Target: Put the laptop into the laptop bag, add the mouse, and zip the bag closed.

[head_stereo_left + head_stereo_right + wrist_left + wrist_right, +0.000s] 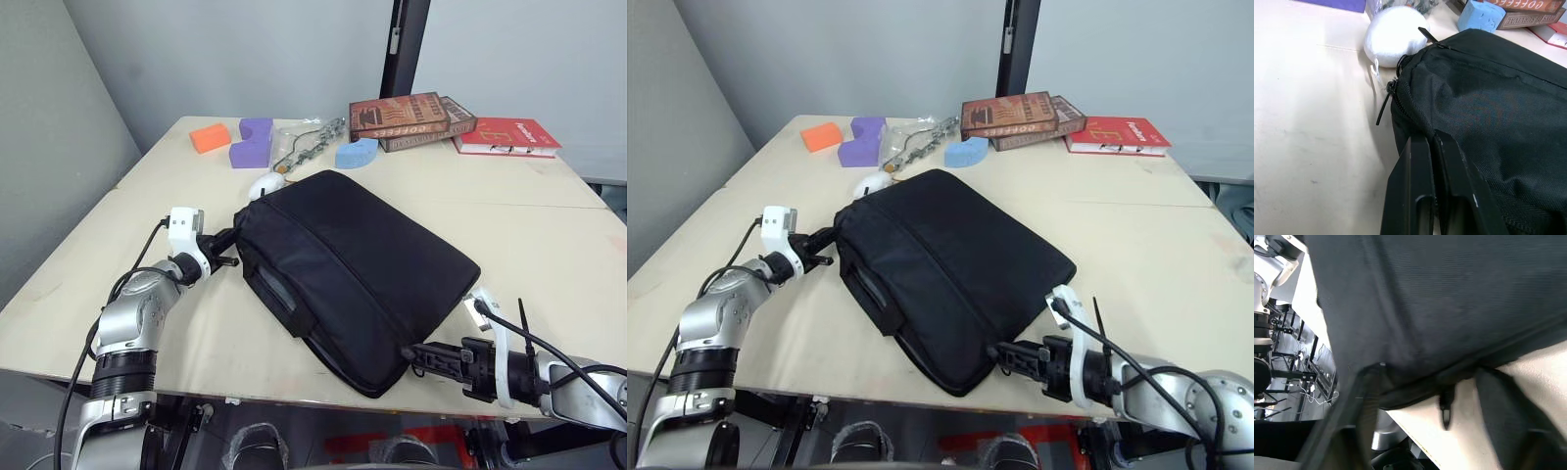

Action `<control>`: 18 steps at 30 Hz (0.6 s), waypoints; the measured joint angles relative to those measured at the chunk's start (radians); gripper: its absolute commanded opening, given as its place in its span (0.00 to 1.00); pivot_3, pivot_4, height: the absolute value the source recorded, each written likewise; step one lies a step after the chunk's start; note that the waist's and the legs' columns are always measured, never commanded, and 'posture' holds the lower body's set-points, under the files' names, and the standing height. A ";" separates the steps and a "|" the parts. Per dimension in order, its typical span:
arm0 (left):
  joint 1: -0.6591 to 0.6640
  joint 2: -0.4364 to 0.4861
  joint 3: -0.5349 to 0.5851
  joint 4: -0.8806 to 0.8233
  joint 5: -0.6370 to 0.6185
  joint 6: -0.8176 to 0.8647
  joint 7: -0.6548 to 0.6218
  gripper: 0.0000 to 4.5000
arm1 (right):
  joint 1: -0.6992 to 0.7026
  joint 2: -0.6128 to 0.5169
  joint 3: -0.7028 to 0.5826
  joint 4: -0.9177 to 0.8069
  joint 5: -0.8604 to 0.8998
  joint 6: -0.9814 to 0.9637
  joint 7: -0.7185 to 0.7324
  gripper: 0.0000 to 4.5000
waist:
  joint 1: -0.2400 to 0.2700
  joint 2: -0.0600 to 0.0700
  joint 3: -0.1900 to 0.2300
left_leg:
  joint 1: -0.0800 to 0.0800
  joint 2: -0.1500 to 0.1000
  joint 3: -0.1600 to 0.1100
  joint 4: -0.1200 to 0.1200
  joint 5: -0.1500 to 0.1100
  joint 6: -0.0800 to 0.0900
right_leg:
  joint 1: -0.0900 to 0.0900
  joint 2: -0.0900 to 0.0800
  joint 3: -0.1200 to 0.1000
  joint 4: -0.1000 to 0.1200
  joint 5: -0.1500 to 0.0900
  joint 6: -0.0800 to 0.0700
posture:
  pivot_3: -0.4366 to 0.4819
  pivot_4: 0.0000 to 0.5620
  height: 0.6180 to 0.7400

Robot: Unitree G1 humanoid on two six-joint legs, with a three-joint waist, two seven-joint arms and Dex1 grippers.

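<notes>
The left tool (231,260) is pinching the laptop bag (353,269) corner closed-fingered, anchoring it on the tabletop (549,235), while the right tool (411,354), fingers spread, is straddling the zipper pull (1446,412), likely for zipping.

laptop bag (358,269): black fabric, flat on table, skewed, near corner at front edge | fuzzy ball: white, beside bag's far corner (touching? cannot tell)
</notes>
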 measured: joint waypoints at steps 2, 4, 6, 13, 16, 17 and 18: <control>0.000 0.001 0.001 -0.002 0.000 0.003 0.000 0.00 | 0.006 0.000 0.010 0.000 -0.004 -0.003 0.000 0.30 | 0.000 0.000 0.000 | 0.000 0.000 0.000 0.000 0.000 0.000 | 0.000 0.000 0.000 0.000 0.000 0.000 | 0.48 0.27 0.95; 0.001 0.001 0.001 -0.008 0.000 0.007 0.000 0.00 | 0.010 0.000 0.013 0.000 -0.010 -0.005 0.000 0.16 | 0.000 0.000 0.000 | 0.000 0.000 0.000 0.000 0.000 0.000 | 0.000 0.000 0.000 0.000 0.000 0.000 | 0.48 0.27 0.95; 0.001 0.002 0.001 -0.010 0.000 0.012 0.000 0.00 | 0.013 -0.001 0.012 0.000 -0.017 -0.014 0.006 0.00 | 0.000 0.000 0.000 | 0.000 0.000 0.000 0.000 0.000 0.000 | 0.000 0.000 0.000 0.000 0.000 0.000 | 0.48 0.27 0.95; 0.005 0.003 0.001 -0.014 -0.012 0.016 -0.002 0.00 | 0.021 -0.014 0.008 0.011 -0.031 -0.025 0.049 0.00 | 0.003 0.000 0.000 | 0.000 0.000 0.000 0.000 0.000 0.000 | 0.000 0.000 0.000 0.000 0.000 0.000 | 0.48 0.27 0.95; 0.046 0.034 0.001 -0.055 -0.035 0.038 -0.023 0.00 | -0.011 -0.038 0.001 0.052 -0.035 -0.024 0.068 0.00 | -0.003 0.000 0.000 | 0.000 0.000 0.000 0.001 0.000 0.000 | 0.000 0.000 0.001 0.000 0.000 0.000 | 0.48 0.27 0.95; 0.061 0.048 0.001 -0.071 -0.041 0.050 -0.037 0.00 | -0.030 -0.048 -0.011 0.076 -0.041 -0.024 0.070 0.00 | -0.004 0.000 0.000 | 0.001 0.000 0.000 0.001 0.000 0.000 | 0.000 0.000 0.001 0.001 0.000 0.000 | 0.48 0.27 0.95; 0.083 0.067 0.001 -0.095 -0.055 0.067 -0.052 0.00 | -0.058 -0.059 -0.024 0.107 -0.054 -0.025 0.071 0.00 | -0.006 0.000 0.000 | 0.001 0.000 0.000 0.002 0.000 0.000 | 0.000 0.000 0.001 0.002 0.000 0.000 | 0.48 0.27 0.95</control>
